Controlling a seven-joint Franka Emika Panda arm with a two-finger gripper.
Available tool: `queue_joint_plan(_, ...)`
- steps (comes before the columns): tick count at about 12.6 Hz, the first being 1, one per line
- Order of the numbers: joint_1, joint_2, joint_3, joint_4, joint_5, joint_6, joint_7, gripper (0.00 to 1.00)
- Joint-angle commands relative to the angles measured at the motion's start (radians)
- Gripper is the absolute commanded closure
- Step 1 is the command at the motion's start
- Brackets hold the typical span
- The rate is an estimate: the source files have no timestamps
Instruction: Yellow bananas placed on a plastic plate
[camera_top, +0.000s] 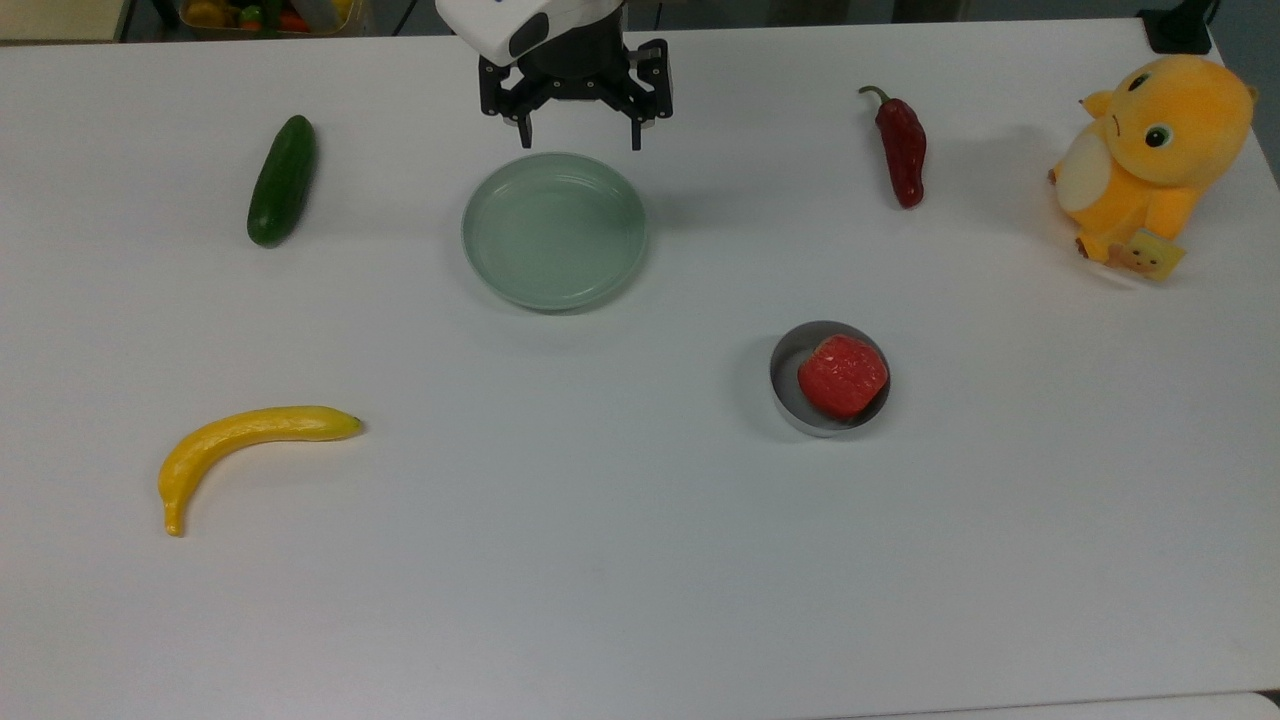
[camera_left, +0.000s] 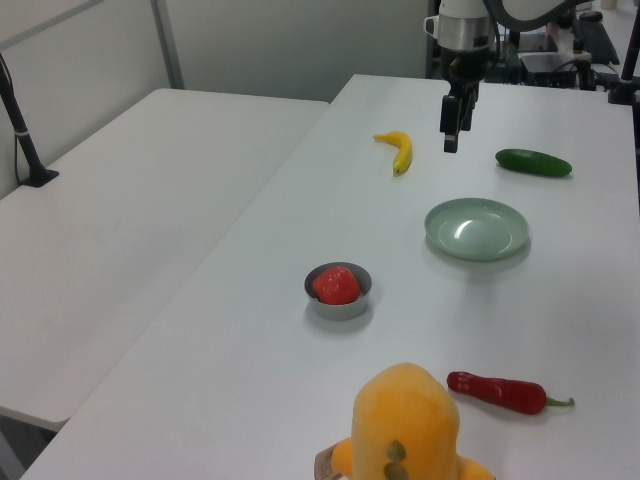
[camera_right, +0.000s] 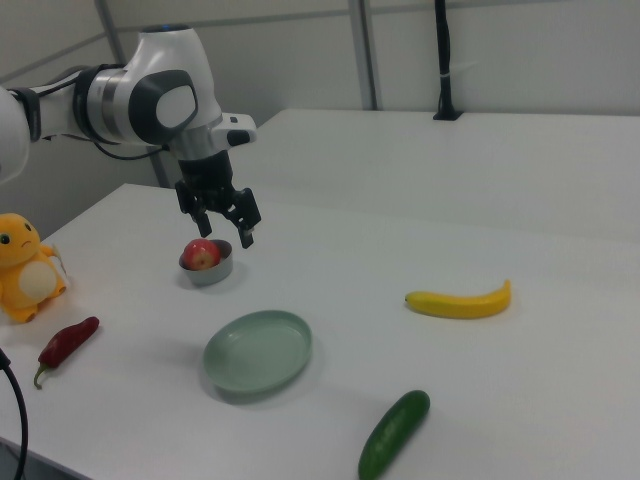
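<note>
The yellow bananas (camera_top: 245, 440) — a single curved fruit — are seen lying flat on the white counter (camera_top: 620, 580), toward the top view's lower left, stem end pointed down and dark tip toward the top view's right. Nothing is touching it. The plastic plate (camera_top: 555, 230) is set well apart from it, up and to the top view's right, and is seen empty, its pale green bowl bare.

The gripper (camera_top: 578, 128) is held in the air just beyond the plate's far rim in the top view; in the right view it hangs above the counter, near the plate. The jaws are spread apart and nothing is held between them.

Other items are noted around the counter: a dark green cucumber (camera_top: 282, 180) to the top view's left of the plate, a red chilli pepper (camera_top: 903, 150) to the top view's right, a small grey metal bowl (camera_top: 790, 400) with a red fruit (camera_top: 843, 376) inside it, and an orange plush toy (camera_top: 1150, 155) at the top view's far right edge.

Progress is judged as nil — the banana has not been reached or lifted, and the plate is unfilled. What is left: the approach to the banana, the grasp, the carry across, and the release onto the plate.
</note>
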Motion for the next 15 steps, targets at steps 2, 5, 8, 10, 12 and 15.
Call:
queue_joint_plan(2, 0.000, -0.024, 0.001, -0.015, -0.013, -0.009, -0.009, 0.00)
queue_joint_plan(5, 0.001, -0.023, 0.001, -0.015, -0.013, -0.011, -0.007, 0.00)
queue_joint_plan(8, -0.005, -0.021, 0.000, -0.013, -0.013, -0.008, -0.009, 0.00)
queue_joint_plan(10, -0.003, -0.023, 0.000, -0.015, -0.013, -0.011, -0.007, 0.00)
queue_joint_plan(12, -0.011, -0.024, 0.000, -0.015, -0.013, -0.012, -0.007, 0.00)
queue_joint_plan(15, -0.017, -0.024, 0.000, -0.013, -0.013, -0.014, -0.007, 0.00)
